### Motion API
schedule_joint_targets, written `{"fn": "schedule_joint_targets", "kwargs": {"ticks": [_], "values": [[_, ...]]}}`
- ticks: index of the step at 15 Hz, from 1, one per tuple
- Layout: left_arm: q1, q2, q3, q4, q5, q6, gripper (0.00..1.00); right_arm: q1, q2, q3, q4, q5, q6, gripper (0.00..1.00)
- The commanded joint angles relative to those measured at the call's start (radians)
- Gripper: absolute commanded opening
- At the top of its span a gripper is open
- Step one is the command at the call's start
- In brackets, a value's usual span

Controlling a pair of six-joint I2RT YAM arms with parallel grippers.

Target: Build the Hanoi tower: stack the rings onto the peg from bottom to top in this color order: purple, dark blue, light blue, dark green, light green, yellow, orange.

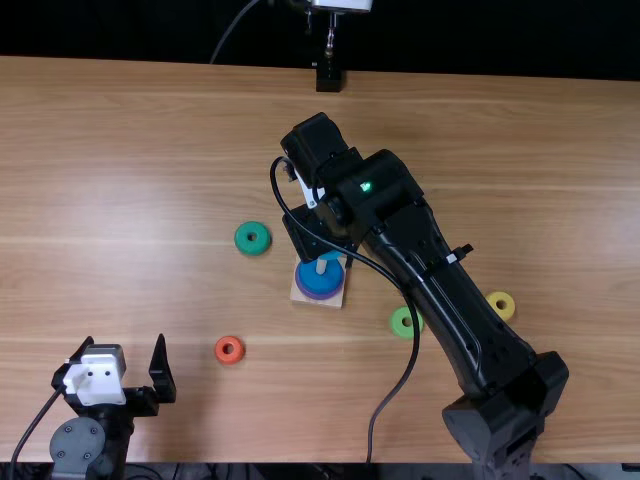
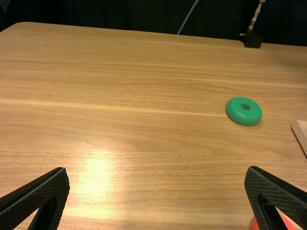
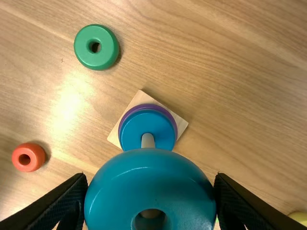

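Light brown wooden table (image 1: 130, 200), dark backdrop (image 1: 150, 30) beyond its far edge. Right gripper (image 1: 328, 250) is closed on the light blue ring (image 3: 148, 182), one finger against each side. Directly below it, slightly toward the near edge: square wooden base (image 3: 115, 136) with upright peg (image 3: 147, 141), purple ring (image 3: 148, 106) lowest, dark blue ring (image 3: 139, 127) on top of it. Held ring overlaps the peg in the wrist view; cannot tell whether the peg tip is inside its hole.

Other rings, all flat on the table. Dark green ring (image 1: 242, 238): left of the right gripper. Light green ring (image 1: 398, 318): right of it and nearer the near edge, beside that arm. Yellow ring (image 1: 501, 296): well to its right, across the forearm.

Left gripper (image 1: 125, 341): fingers spread, nothing between them. Orange ring (image 1: 220, 349) lies to its right, apart from it.
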Motion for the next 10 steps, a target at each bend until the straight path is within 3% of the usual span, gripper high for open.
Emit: {"fn": "schedule_joint_targets", "kwargs": {"ticks": [1, 3, 5, 10], "values": [[0.005, -0.012, -0.108, -0.075, 0.0, 0.015, 1.0, 0.002, 0.012, -0.001, 0.007, 0.003, 0.007, 0.0], [0.005, -0.012, -0.108, -0.075, 0.0, 0.015, 1.0, 0.002, 0.018, 0.003, 0.007, 0.003, 0.009, 0.0], [0.005, -0.012, -0.108, -0.075, 0.0, 0.015, 1.0, 0.006, 0.02, -0.011, -0.004, 0.005, 0.005, 1.0], [0.005, -0.012, -0.108, -0.075, 0.0, 0.015, 1.0, 0.006, 0.026, -0.016, 0.001, 0.005, 0.009, 1.0]]}}
